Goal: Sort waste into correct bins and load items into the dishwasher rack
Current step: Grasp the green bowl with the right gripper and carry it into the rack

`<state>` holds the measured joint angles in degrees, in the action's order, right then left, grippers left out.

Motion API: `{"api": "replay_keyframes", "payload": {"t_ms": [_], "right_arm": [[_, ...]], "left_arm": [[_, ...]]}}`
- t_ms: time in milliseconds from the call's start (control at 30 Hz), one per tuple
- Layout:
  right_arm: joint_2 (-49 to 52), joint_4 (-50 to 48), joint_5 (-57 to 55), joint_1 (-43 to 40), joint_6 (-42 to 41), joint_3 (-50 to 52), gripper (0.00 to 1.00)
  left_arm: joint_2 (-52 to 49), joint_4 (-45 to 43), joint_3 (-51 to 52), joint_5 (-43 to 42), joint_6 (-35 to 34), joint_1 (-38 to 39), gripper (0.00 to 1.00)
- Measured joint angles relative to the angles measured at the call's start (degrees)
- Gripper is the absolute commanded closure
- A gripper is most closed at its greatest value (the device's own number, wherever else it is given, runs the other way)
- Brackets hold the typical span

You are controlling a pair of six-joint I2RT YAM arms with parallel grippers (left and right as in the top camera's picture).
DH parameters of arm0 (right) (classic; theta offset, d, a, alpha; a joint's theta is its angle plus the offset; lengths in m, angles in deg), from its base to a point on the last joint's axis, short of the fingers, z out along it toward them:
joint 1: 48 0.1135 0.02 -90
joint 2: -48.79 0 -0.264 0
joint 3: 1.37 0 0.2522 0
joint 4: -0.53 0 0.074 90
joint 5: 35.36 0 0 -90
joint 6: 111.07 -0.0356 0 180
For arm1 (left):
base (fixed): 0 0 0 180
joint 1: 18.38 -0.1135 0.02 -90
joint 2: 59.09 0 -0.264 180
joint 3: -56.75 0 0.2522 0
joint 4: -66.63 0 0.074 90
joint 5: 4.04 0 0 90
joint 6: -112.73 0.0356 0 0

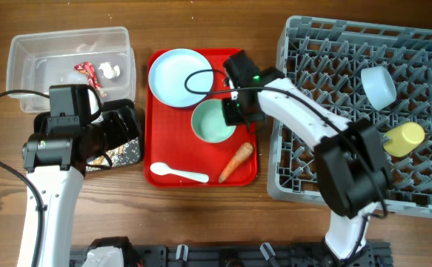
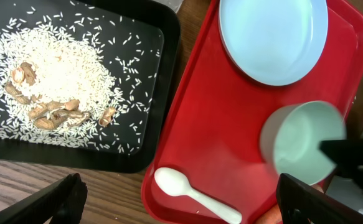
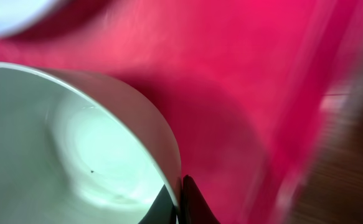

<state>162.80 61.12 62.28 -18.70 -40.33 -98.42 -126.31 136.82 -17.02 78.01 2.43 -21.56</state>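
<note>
Tub (image 1: 23, 44): placed farthest left, at the back; a wrapper (image 1: 86, 72) and a scrap (image 1: 110, 71) are held in it, side by side.
Bin tray (image 2: 162, 37): set in front of the tub; crumbs (image 2: 50, 68) are spread in it.
Serving tray (image 1: 164, 159): set between bin tray and rack.
Plate (image 1: 177, 76): laid at the serving tray's back.
Bowl (image 1: 212, 122): found in front of the plate, to its right.
Spoon (image 1: 177, 173): laid at the front left.
Carrot (image 1: 236, 161): laid just right of the spoon.
Rack (image 1: 312, 44): placed farthest right; 2 items are held in it, the cup (image 1: 404, 139) in front of the rack bowl (image 1: 379, 85).

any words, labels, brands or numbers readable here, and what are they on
None can be read in any view.
The crumpled wrapper in the clear tub may carry print, too small to tell.
The red tray, plate, pale green bowl, spoon and dishwasher rack show no markings.
</note>
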Motion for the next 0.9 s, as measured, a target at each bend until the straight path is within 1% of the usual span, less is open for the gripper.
{"api": "replay_keyframes", "payload": {"t_ms": [67, 200, 233, 267, 333, 400, 433, 500, 633, 700, 767, 900], "right_arm": [[-4.85, 0.46, -3.37, -1.46, 0.0, 0.0, 0.96], [-19.23, -0.04, -16.17, -5.16, 0.26, 0.0, 0.96], [-22.1, -0.68, -19.63, -6.12, 1.27, -0.07, 0.96], [-25.83, -2.14, -25.7, -8.04, 3.85, -0.42, 0.96], [-27.52, -4.9, -32.61, -10.1, 7.67, -0.52, 0.96], [-27.89, -7.08, -39.34, -12.59, 11.41, -0.52, 0.96], [-27.82, -10.32, -45.11, -14.64, 14.12, -0.52, 0.96], [-27.85, -15.28, -52.52, -17.59, 16.96, -0.52, 0.96], [-26.27, -29.73, -64.08, -22.71, 23.56, -0.57, 0.96], [-23.85, -33.59, -68.0, -24.68, 26.34, -0.63, 0.96], [-19.19, -36.79, -72.26, -26.69, 29.14, -0.66, 0.96], [-9.03, -39.41, -76.78, -29.29, 32.7, -0.66, 0.96]], "left_arm": [[0.0, 0.0, 0.0, -0.02, 0.0, 0.0, 0.01], [0.0, 0.02, 0.0, 0.0, 0.0, 0.0, 0.01], [0.0, 0.02, 0.0, -0.02, 0.0, 0.0, 0.01], [0.0, 0.02, 0.0, 0.0, 0.0, 0.0, 0.01], [0.0, 0.04, 0.0, -0.02, 0.0, 0.0, 0.01], [0.0, 0.04, 0.0, 0.0, 0.0, 0.0, 0.01], [0.0, 0.04, 0.0, -0.02, 0.0, 0.0, 0.01], [0.0, 0.07, 0.0, 0.0, 0.0, 0.0, 0.01], [0.0, 0.15, 0.0, 0.0, 0.0, 0.0, 0.01], [0.0, 0.24, 0.0, 0.0, 0.0, 0.0, 0.01], [0.0, 0.42, 0.0, 0.0, 0.0, 0.0, 0.01], [0.0, 0.42, 0.0, 0.0, 0.0, 0.0, 0.01]]}}
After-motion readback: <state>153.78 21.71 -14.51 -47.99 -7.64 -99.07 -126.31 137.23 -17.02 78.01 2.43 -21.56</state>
